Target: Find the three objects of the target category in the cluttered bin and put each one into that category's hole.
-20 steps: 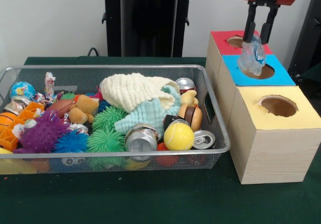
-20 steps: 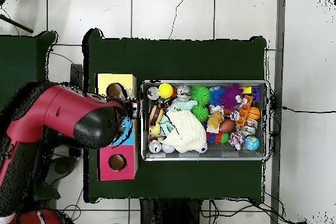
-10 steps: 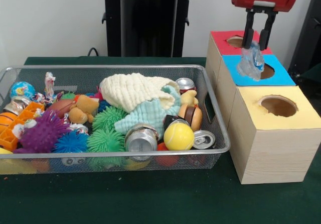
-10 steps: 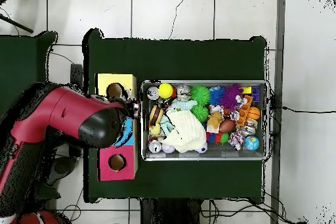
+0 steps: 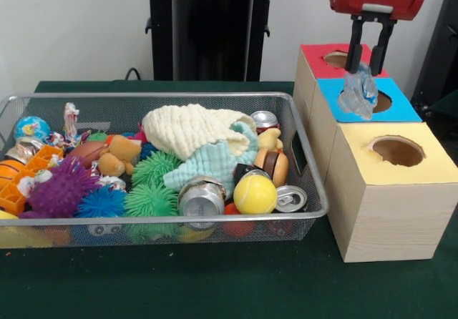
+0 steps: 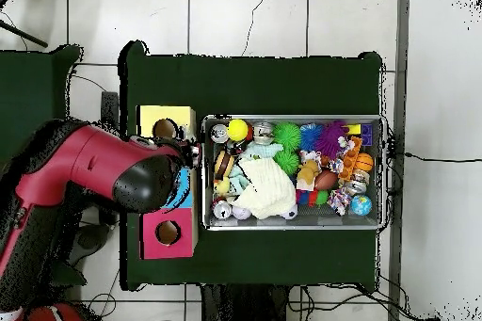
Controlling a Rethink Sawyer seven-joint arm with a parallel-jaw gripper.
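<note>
My gripper (image 5: pixel 366 70) hangs from the red arm over the blue-topped box (image 5: pixel 409 109). It is shut on a piece of clear, wrinkly plastic film (image 5: pixel 357 94). The film dangles from the fingertips, with its lower end at the left rim of the round hole (image 5: pixel 384 103) in the blue panel. The wire-mesh bin (image 5: pixel 179 219) stands left of the boxes, packed with toys. A silvery crinkled piece (image 5: pixel 26 148) lies at its left end; I cannot tell whether it is film. In the overhead view the arm (image 6: pixel 113 181) covers the gripper and most of the blue panel (image 6: pixel 183 191).
The red-topped box (image 5: pixel 315 53) stands behind the blue one and the yellow-topped box (image 5: pixel 415 170) in front. The bin holds silver cans (image 5: pixel 201 199), a yellow ball (image 5: pixel 255 194), spiky balls (image 5: pixel 150 199) and a cream cloth (image 5: pixel 189 129). A black pedestal (image 5: pixel 211 33) stands behind.
My gripper has come down a little with the film, so the film's lower end now hangs nearer the blue hole's rim.
</note>
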